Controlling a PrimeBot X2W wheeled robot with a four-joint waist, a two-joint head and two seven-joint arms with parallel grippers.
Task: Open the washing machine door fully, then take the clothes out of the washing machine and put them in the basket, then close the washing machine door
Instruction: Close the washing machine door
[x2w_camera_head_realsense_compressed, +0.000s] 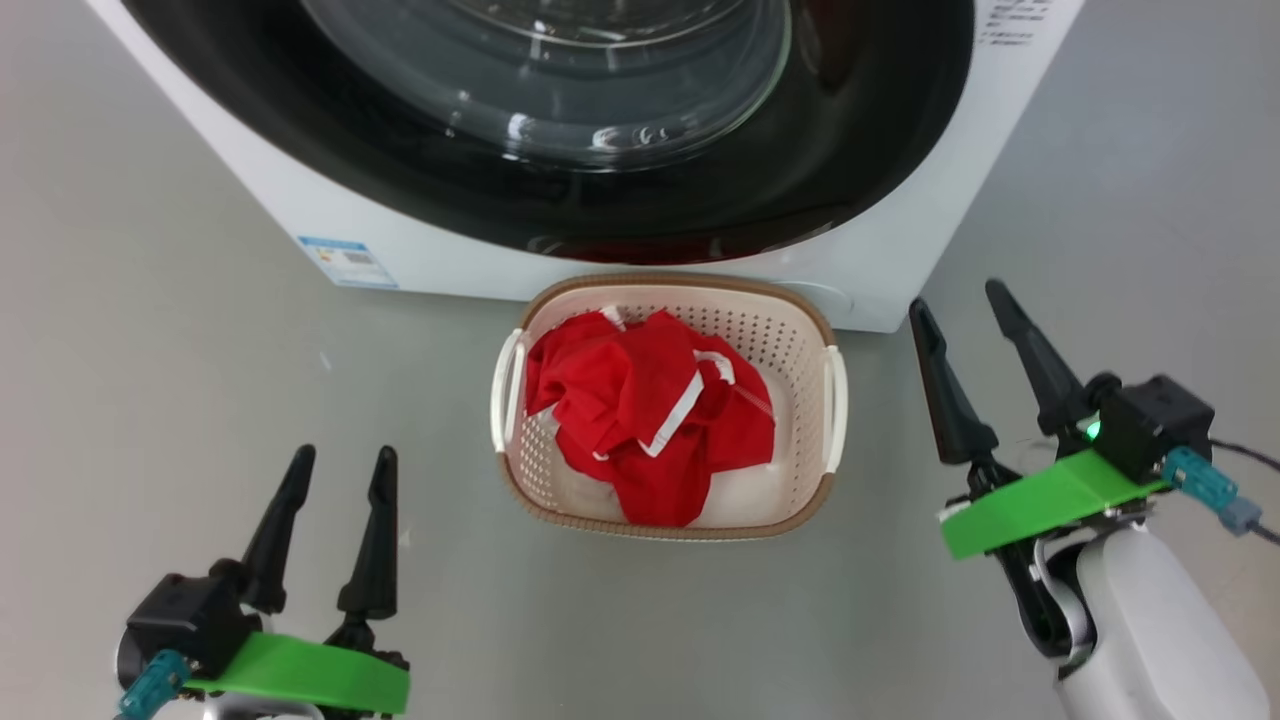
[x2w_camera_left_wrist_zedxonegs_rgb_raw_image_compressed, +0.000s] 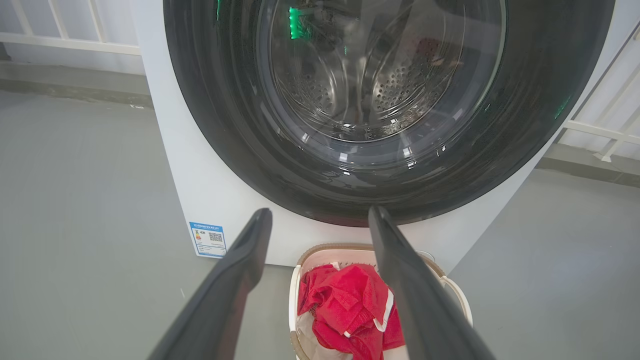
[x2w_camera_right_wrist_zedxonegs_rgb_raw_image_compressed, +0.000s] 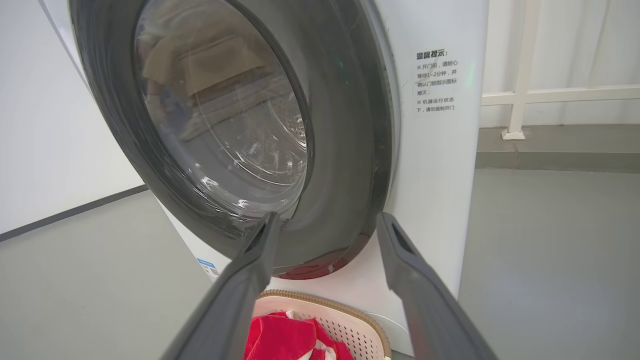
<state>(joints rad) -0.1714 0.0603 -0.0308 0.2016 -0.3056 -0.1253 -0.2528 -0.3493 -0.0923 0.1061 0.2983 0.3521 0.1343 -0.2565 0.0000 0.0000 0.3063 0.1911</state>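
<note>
**Clothes in basket, hands empty**

1 white washer (x2w_camera_head_realsense_compressed: 420, 240), 1 glossy black round door (x2w_camera_head_realsense_compressed: 420, 170) w/ bulging glass, flat against its front. 1 cream perforated basket (x2w_camera_head_realsense_compressed: 680, 285) on floor (x2w_camera_head_realsense_compressed: 150, 380) just below door, holding crumpled red clothes (x2w_camera_head_realsense_compressed: 640, 410) w/ white trim. Left hand (x2w_camera_head_realsense_compressed: 342, 457), right hand (x2w_camera_head_realsense_compressed: 960, 297): fingers apart, gripping nothing; grey floor spreads wide either side.
</note>
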